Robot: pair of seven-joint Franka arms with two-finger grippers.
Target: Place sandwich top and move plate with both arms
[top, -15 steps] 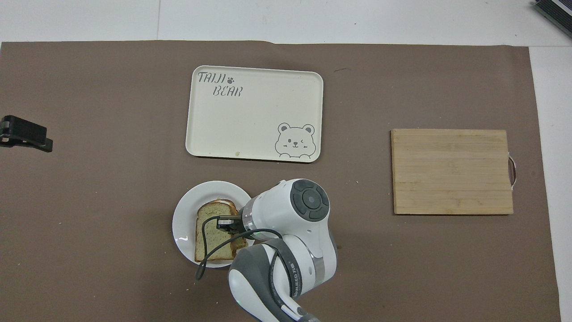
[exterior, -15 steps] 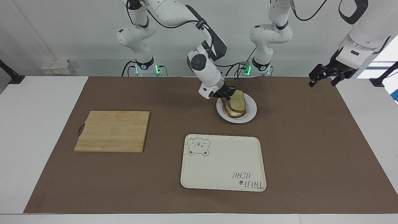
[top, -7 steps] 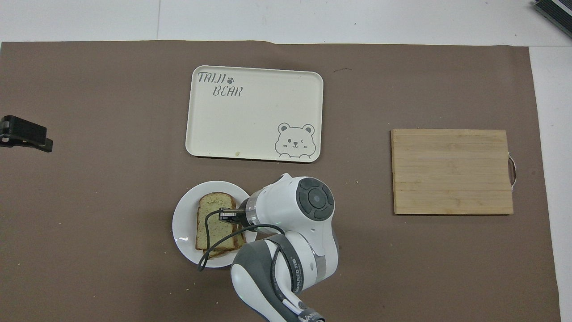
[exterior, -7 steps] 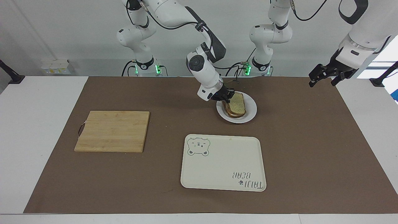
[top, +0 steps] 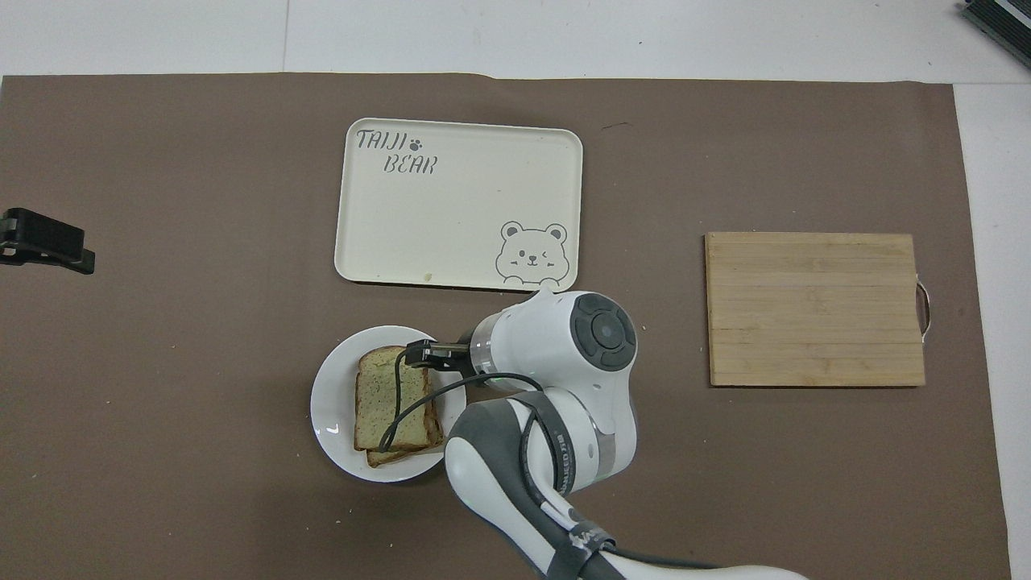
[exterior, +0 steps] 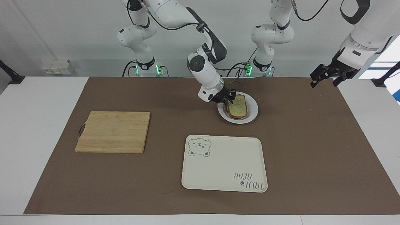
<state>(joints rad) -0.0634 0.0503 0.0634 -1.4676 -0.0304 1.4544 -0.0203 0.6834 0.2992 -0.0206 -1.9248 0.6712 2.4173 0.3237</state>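
Observation:
The sandwich top (exterior: 238,104) lies flat on a second slice on the white plate (exterior: 252,109), which sits near the robots at mid table. In the overhead view the sandwich top (top: 391,399) covers most of the lower slice (top: 385,458) on the plate (top: 330,403). My right gripper (exterior: 229,97) hangs open just over the slice's edge toward the right arm's end, holding nothing; it also shows in the overhead view (top: 417,354). My left gripper (exterior: 325,82) waits, open and empty, raised over the left arm's end of the mat, and shows in the overhead view (top: 44,246).
A cream bear-printed tray (exterior: 225,162) lies farther from the robots than the plate, and shows in the overhead view (top: 459,209). A wooden cutting board (exterior: 113,132) lies toward the right arm's end (top: 813,310). A brown mat covers the table.
The sandwich top went from tilted in my right gripper to flat on the lower slice. The right gripper let go and slid off toward the slice's edge. The left arm has not moved.

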